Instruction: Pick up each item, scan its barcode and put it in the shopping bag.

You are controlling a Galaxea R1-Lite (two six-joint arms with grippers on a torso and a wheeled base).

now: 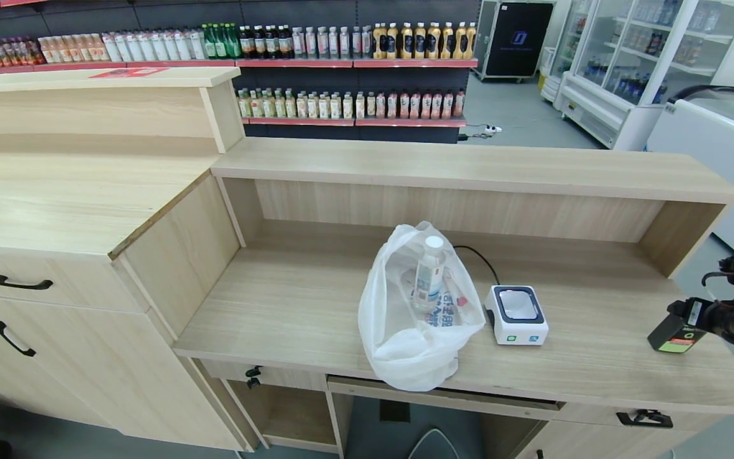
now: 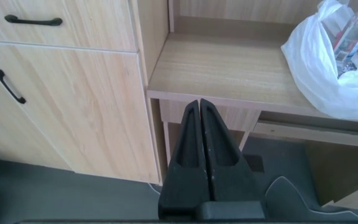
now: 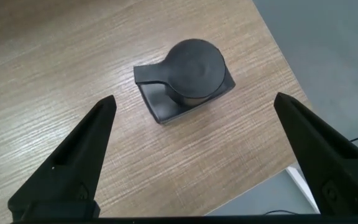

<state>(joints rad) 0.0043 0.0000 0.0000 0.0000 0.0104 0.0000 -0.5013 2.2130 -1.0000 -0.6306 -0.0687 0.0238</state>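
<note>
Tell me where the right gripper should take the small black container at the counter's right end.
Probably from above, across the squarish body under the round cap: the small black container seems to stand cap-up on the counter, and the right gripper has its open fingers either side of it.

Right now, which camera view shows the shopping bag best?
The head view: the whole shopping bag sits open on the counter, with a bottle standing inside and the scanner beside it. The left wrist view catches one side of it, cut off at the picture's edge.
</note>
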